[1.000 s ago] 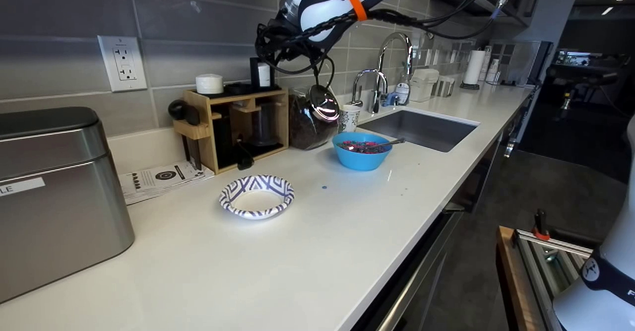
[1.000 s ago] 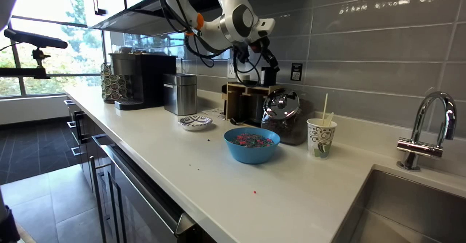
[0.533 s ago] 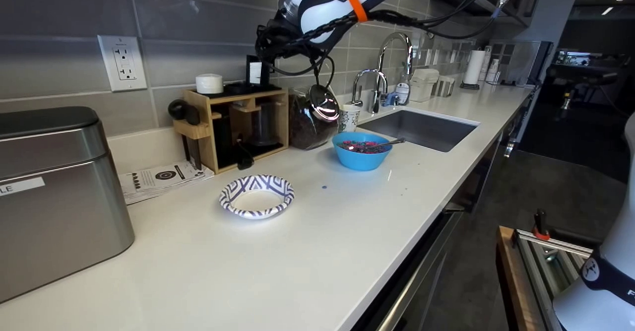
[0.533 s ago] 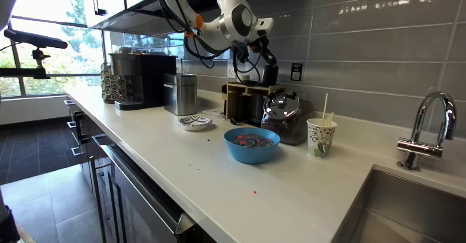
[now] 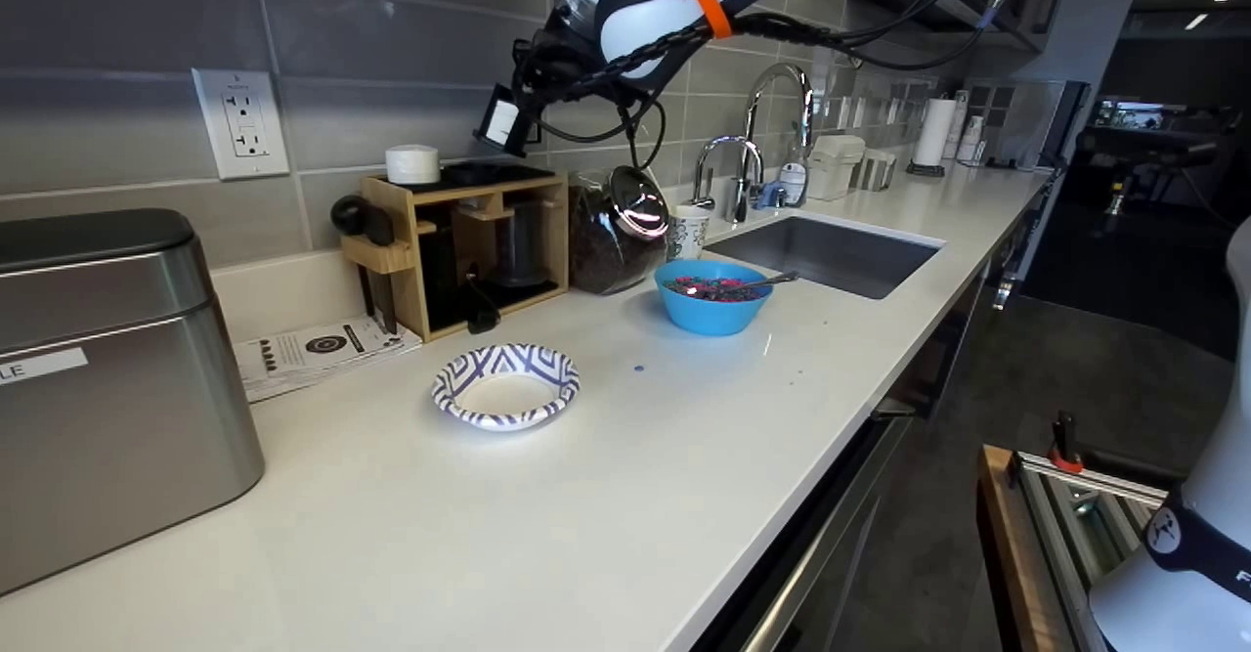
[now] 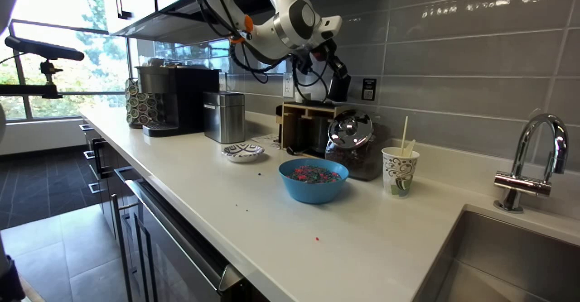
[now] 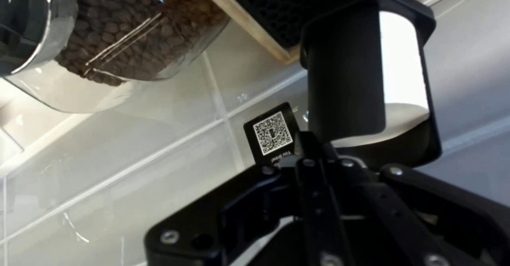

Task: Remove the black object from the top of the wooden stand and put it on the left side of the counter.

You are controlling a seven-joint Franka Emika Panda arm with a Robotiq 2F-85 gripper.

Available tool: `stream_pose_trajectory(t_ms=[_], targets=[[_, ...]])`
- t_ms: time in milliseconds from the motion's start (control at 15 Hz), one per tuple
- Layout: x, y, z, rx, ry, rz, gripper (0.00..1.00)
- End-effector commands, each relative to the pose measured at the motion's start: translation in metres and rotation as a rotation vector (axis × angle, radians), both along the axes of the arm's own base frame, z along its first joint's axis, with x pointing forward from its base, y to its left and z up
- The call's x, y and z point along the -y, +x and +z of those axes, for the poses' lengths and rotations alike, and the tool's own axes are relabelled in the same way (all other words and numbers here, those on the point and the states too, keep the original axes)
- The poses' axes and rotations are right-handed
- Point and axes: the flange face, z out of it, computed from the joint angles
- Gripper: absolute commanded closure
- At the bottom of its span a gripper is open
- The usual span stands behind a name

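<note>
Hand is clamped on the black object, gripping its edge at the end nearest the wrist camera. Object is tilted, white patch showing, and hangs just above the top of the wooden stand; tiled wall shows in the gap between them in an exterior view.

Around the stand: small white item sits on its top. Bean jar is just beside it. Blue bowl, with coloured bits and a spoon, is on the tabletop on the stand's jar side. Patterned paper bowl is in front of the stand. Printed sheets lie beside the stand, opposite the jar; steel bin stands farther out that way.
</note>
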Motion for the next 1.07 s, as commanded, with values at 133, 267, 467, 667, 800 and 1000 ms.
stream_pose_trajectory(t_ms=[133, 267, 467, 667, 800, 1000], targets=[[-0.004, -0.043, 0.024, -0.071, -0.099, 0.038, 1.0], [-0.012, -0.063, 0.029, -0.098, -0.138, 0.076, 1.0], [-0.032, -0.092, 0.035, -0.125, -0.193, 0.138, 1.0], [-0.051, -0.122, 0.039, -0.151, -0.239, 0.201, 1.0], [-0.063, -0.138, 0.038, -0.16, -0.261, 0.235, 1.0], [-0.092, -0.16, 0.034, -0.155, -0.28, 0.324, 1.0]])
